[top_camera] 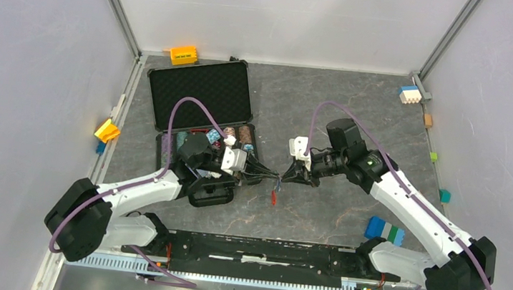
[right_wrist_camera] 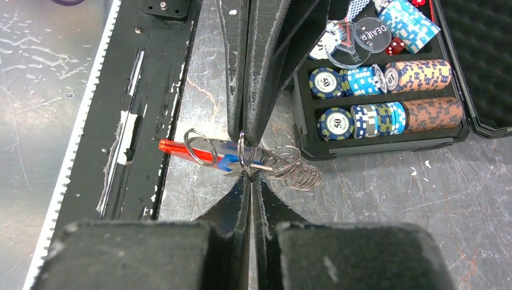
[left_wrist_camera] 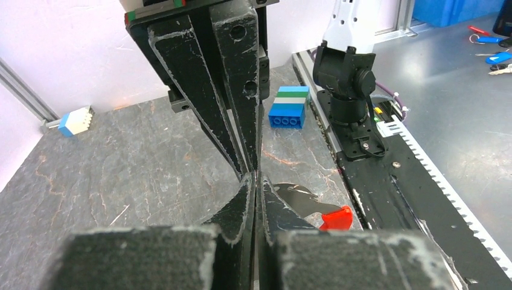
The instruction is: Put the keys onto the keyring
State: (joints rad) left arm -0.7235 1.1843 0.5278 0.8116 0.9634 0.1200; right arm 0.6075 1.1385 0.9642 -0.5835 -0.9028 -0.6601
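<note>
My two grippers meet tip to tip over the table's middle. The keyring, a string of silvery rings with a red strip, hangs between them; the red strip dangles below in the top view. My left gripper is shut on one ring, its fingers reaching in from the side. My right gripper is shut at the silvery blade of the blue-headed key, right against the rings. In the left wrist view my left gripper is shut; a flat silvery piece with a red end shows beside it.
An open black case of poker chips lies just left of the meeting point. A blue, green and white block sits front right. Small blocks line the walls: yellow, white-blue. The black base rail runs along the near edge.
</note>
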